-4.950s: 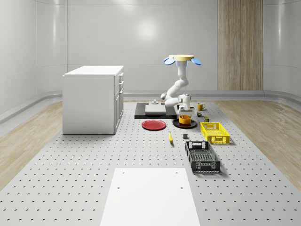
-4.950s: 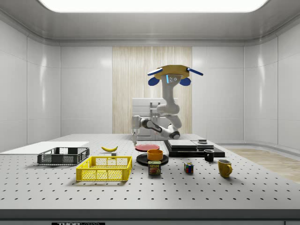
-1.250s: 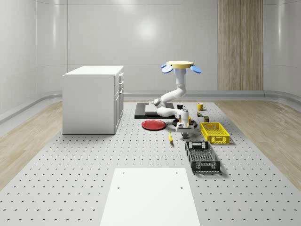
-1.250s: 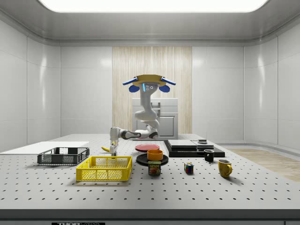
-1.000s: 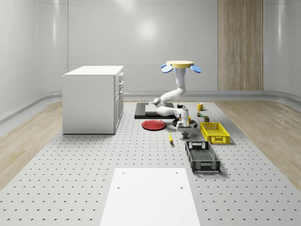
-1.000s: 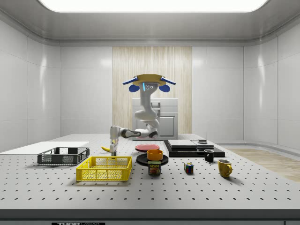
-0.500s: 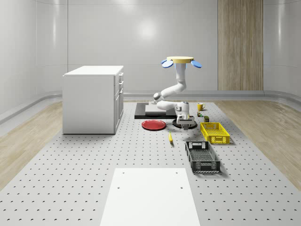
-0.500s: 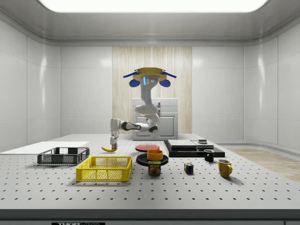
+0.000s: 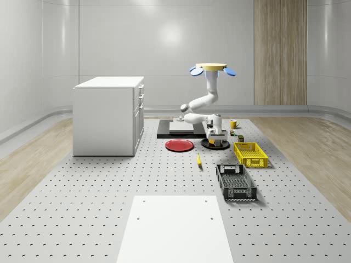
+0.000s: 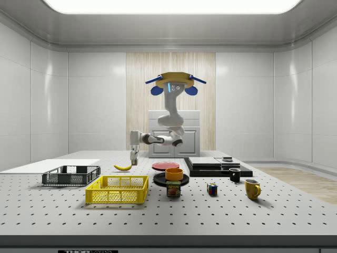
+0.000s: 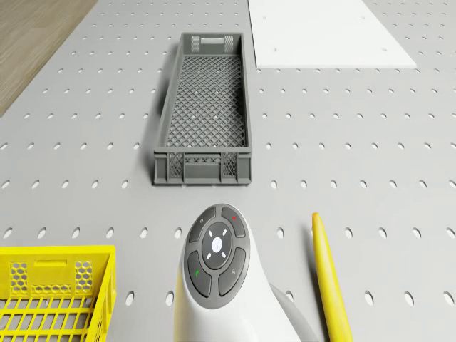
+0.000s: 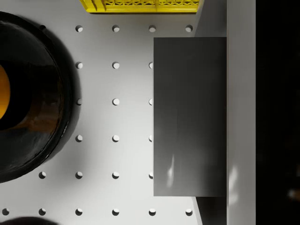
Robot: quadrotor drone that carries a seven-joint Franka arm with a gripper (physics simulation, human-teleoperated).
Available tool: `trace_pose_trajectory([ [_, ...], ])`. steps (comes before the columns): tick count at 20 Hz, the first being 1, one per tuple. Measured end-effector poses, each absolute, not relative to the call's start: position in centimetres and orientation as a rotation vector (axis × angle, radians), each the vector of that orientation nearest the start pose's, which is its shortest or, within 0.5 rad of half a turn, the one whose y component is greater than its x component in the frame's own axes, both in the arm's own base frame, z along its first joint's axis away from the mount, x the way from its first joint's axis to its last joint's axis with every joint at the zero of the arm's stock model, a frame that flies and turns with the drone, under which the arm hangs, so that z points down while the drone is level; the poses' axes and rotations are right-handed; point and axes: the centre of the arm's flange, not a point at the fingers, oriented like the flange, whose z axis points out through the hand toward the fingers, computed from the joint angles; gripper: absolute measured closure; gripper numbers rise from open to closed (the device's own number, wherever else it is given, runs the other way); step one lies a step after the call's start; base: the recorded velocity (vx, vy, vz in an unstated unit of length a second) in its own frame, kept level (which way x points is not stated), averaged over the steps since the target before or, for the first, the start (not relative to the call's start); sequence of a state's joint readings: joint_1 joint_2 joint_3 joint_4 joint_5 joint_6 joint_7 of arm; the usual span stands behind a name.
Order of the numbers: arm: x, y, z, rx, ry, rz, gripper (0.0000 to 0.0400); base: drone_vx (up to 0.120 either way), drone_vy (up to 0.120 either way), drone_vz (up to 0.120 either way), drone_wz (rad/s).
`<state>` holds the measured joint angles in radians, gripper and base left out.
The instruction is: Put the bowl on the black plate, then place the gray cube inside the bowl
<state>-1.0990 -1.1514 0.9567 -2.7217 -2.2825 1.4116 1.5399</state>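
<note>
Wrist view: the gray cube (image 12: 190, 117) is held clamped in the end effector (image 12: 225, 117), beside the black plate (image 12: 44, 101) (bowl (image 12: 3, 91) on it, at nine o'clock); the drone (image 10: 175, 81) hovers above the surface (image 9: 82, 186).

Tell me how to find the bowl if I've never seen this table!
Start at the big white cabinet on the pegboard table and go toward the whole-scene view's right, past the red plate, to the black plate. The bowl sits on that plate. It's the only orange thing there, round and open-topped, unlike the yellow basket or the can nearby.
</note>
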Motion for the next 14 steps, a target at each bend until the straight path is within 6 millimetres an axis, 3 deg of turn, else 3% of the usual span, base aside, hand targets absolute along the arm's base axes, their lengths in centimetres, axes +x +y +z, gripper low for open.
trace_pose_trajectory([
  [14, 32.67, -1.01, 60.50, 0.000, -0.002, 0.785, 0.0150, -0.120, 0.000, 0.000, 0.000],
])
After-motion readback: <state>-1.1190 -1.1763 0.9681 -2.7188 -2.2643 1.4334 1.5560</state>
